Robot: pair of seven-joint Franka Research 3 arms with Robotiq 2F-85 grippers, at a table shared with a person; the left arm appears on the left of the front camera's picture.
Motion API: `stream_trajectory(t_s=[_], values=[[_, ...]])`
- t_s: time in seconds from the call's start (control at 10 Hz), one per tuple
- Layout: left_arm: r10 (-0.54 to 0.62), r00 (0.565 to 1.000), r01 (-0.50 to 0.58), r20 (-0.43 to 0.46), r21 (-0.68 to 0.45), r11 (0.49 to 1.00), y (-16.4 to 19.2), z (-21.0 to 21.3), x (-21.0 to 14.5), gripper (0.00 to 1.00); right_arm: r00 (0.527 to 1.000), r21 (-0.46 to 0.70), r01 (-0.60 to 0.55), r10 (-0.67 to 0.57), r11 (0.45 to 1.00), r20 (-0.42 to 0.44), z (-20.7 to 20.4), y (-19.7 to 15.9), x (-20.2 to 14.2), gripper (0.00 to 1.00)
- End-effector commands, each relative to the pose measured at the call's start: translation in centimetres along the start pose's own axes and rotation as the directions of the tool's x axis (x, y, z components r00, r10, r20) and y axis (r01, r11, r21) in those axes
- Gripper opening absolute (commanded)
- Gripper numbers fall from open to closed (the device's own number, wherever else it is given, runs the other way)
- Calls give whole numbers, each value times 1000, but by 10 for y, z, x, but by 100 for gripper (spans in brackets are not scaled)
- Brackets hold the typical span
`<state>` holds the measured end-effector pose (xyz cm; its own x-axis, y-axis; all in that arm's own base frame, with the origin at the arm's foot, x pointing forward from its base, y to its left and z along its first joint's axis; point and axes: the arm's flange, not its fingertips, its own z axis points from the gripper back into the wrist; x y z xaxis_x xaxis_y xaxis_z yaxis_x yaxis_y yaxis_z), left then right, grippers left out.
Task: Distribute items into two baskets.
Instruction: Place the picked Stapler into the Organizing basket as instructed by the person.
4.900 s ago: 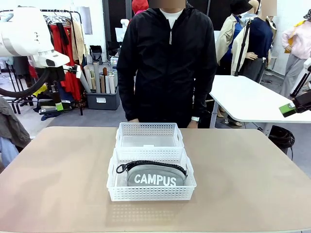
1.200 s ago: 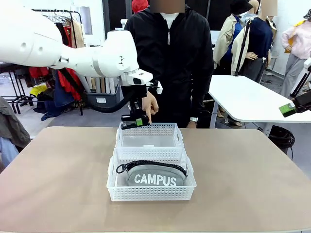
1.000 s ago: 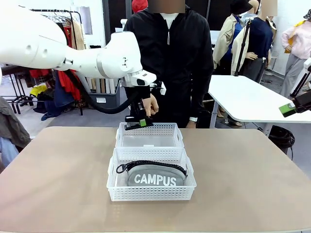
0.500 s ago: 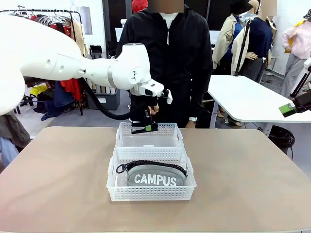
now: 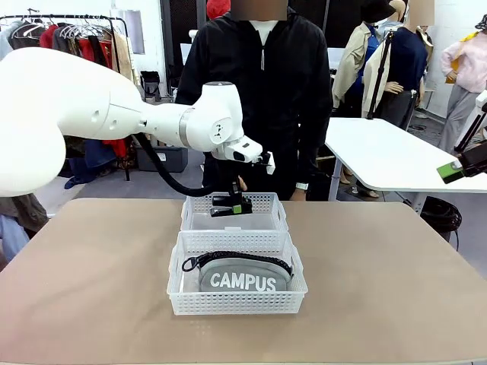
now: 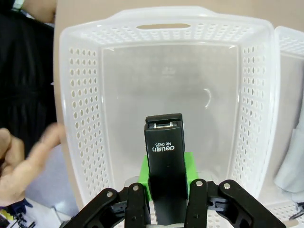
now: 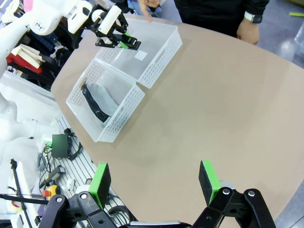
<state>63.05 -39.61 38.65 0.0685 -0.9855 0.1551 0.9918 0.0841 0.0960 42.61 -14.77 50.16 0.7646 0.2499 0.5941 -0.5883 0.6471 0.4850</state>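
Left hand [image 5: 231, 207] grips stapler [image 6: 165, 161] above far basket [image 5: 268, 204]; pouch [image 5: 242, 278] in near basket [image 5: 236, 303]

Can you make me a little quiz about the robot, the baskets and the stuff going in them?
1. True or false: the left gripper is shut on the black stapler.
2. Which basket holds the grey CAMPUS pouch? A) the near basket B) the far basket
3. Fill in: the right gripper is ____ and holds nothing.

Key: 1 true; 2 A; 3 open.
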Motion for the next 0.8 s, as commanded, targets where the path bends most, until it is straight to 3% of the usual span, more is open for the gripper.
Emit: stream_trajectory(t_s=[0.0, 0.7], values=[[-44, 999, 44, -8, 6, 999, 6, -5, 3, 0, 1000, -11, -5, 5, 1000, 4, 0, 1, 2, 98], [-59, 998, 59, -34, -15, 998, 9, -36, 1, 0, 1000, -11, -5, 5, 1000, 4, 0, 1, 2, 98]])
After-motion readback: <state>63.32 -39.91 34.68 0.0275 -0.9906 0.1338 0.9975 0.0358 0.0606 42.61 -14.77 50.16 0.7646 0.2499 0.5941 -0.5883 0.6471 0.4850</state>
